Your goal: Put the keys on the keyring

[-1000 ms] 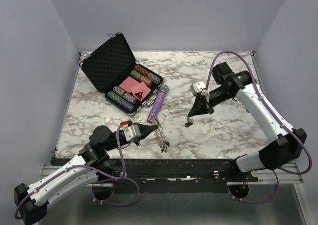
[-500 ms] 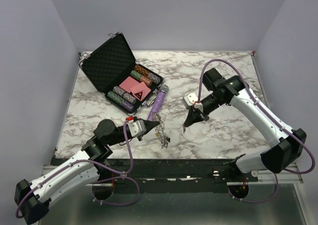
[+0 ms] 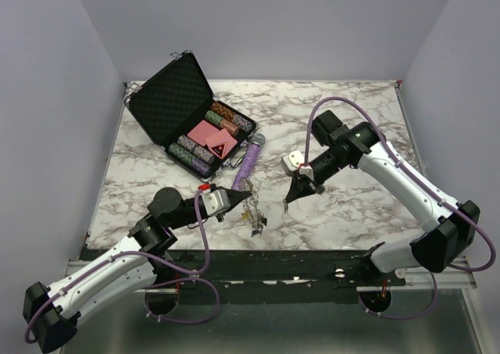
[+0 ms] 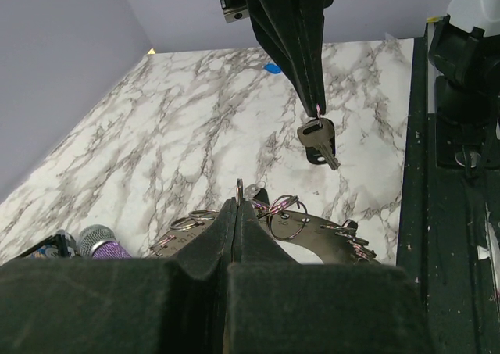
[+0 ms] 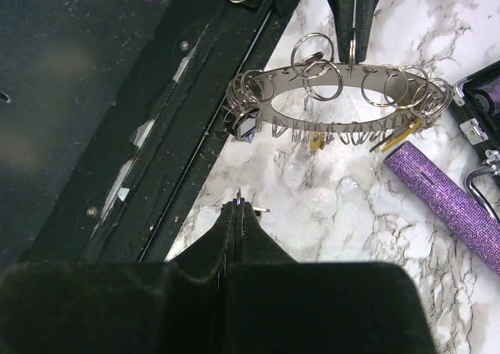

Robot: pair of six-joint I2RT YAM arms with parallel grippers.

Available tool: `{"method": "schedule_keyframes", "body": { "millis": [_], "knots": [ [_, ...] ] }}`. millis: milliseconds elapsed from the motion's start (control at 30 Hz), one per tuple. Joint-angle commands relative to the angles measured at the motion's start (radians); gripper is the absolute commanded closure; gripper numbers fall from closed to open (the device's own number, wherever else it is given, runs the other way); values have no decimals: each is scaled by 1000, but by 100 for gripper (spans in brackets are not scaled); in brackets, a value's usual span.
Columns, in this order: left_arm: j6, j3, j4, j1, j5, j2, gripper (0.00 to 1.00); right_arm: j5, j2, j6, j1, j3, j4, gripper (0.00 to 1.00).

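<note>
The keyring (image 5: 344, 125) is a flat silver oval band hung with small split rings and a few keys. My left gripper (image 3: 248, 192) is shut on one of its small rings and holds it well above the marble near the front edge. In the left wrist view the band (image 4: 336, 243) shows just beyond my shut left gripper (image 4: 237, 202). My right gripper (image 3: 287, 203) is shut on a small ring from which a silver key with a black tag (image 4: 317, 137) dangles. It hangs a short way to the right of the keyring, not touching it. The right wrist view shows the keyring and a silver sliver at my right gripper's tip (image 5: 239, 205).
A purple glittery tube (image 3: 248, 165) lies just behind the keyring. An open black case (image 3: 187, 116) with poker chips and cards stands at the back left. The table's black front rail (image 5: 195, 112) runs close beside the keyring.
My right gripper has carried the key left and nearer, closing on the keyring. My left gripper has held the keyring almost still.
</note>
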Motion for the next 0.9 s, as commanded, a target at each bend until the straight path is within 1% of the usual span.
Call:
{"method": "schedule_keyframes", "body": {
  "millis": [0,100,533,867],
  "knots": [
    [24,36,27,5,25,-3,100,19,6,42,10,2,39,100],
    [30,35,22,5,16,-8,100,19,-2,49,14,-7,41,99],
    [36,35,14,6,6,-17,100,30,-17,178,13,-21,107,100],
    [38,26,25,5,-16,-25,100,29,-31,230,14,-24,133,100]
  ]
}}
